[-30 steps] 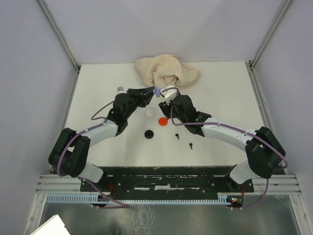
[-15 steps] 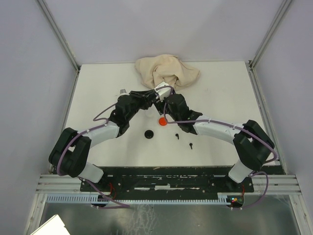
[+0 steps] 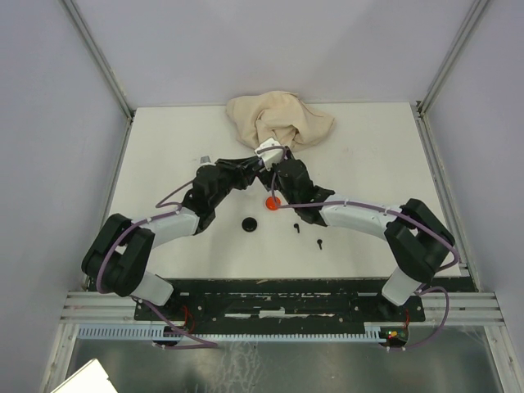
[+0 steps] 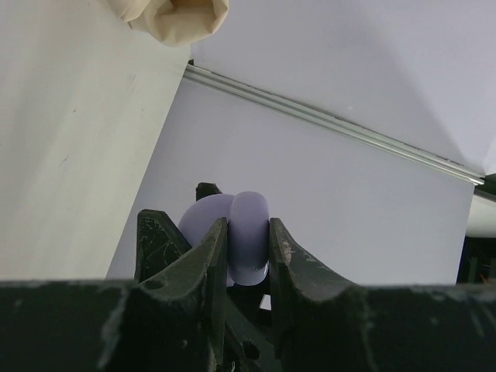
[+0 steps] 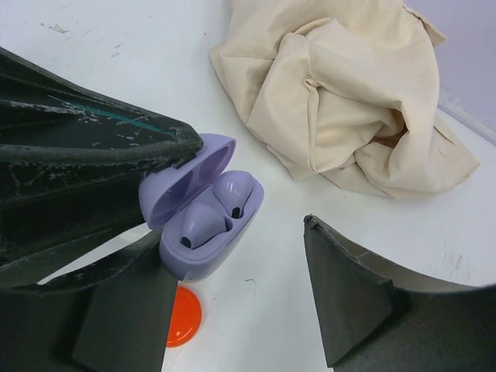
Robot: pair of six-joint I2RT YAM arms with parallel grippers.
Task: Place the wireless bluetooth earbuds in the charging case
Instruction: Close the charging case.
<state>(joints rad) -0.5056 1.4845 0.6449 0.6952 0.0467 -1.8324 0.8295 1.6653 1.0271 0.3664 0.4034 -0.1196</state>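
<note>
Change since a second ago: left hand drawn back slightly, right hand moved forward toward the cloth, and both closer together. Right elbow folded inward from the bench's right side. White disc, then open to the top view beside the left arm, now hidden under it. Red disc (image 3: 273, 201), black disc (image 3: 248, 224) and cloth (image 3: 278, 119) unmoved.
Left hand (image 4: 248, 232): all but closed, clamped on the lavender charging case (image 5: 208, 232) from both sides, case lifted off the bench.
Right hand (image 5: 236, 240): spread wide, nothing in it, poised over the case with one of its fingers (image 5: 353, 298) well clear to the right. Contact on the other side not clear.
Bench (image 3: 377, 155): plain white with faint scuffs, and the crumpled beige cloth at the middle of the far edge.
Room: pale grey-lavender walls on three sides, with a metal rail (image 4: 333, 120) at a corner.
Case, place: over the middle of the bench, in front of the cloth, red disc on the surface just nearer the arms.
Case, heading: open side up, lid (image 5: 182, 186) swung back toward the left hand. Long axis from lower left to upper right in the right wrist view.
Lavender earbuds (image 5: 203, 225): two, seated side by side in the case's wells, rounded heads up, stems sunk out of sight.
Black earbuds (image 3: 296, 228): two, loose on the bench right of the black disc, well apart from the case, too small to tell their heading.
</note>
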